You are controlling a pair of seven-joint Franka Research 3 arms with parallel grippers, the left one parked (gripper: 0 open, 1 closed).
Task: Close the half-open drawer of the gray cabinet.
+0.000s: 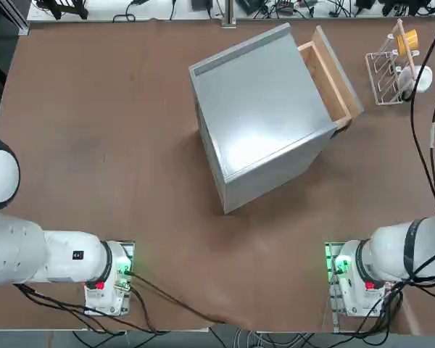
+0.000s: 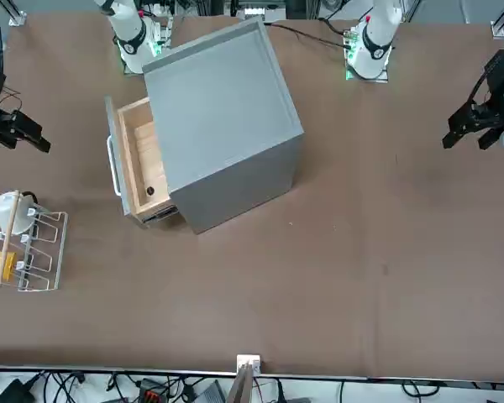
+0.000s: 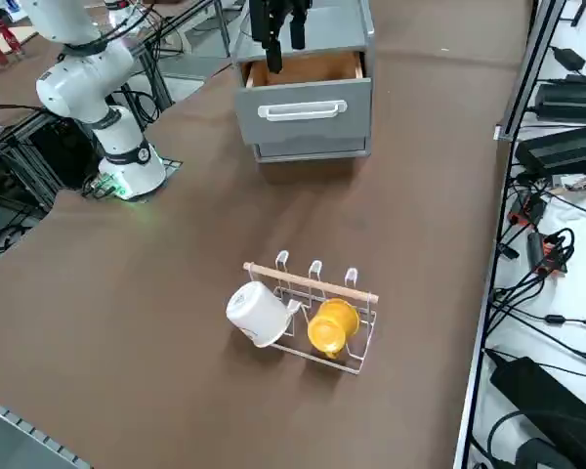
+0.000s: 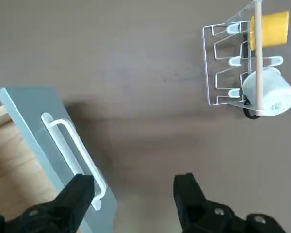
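Right tool (image 4: 134,180), released and spread wide, hovers near the gray cabinet's (image 1: 261,109) half-open drawer (image 2: 150,164) over the bench (image 1: 109,152).

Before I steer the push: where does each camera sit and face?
Top: overhead, looking down on the gray cabinet; both arms' bases.
Front: across the table, facing the robot; right gripper at its left edge.
Right side: raised at the robot's right, facing the drawer; gripper above it.
Right wrist: on the working arm, past two open fingers to the handle.
Right side and wrist share the rack.
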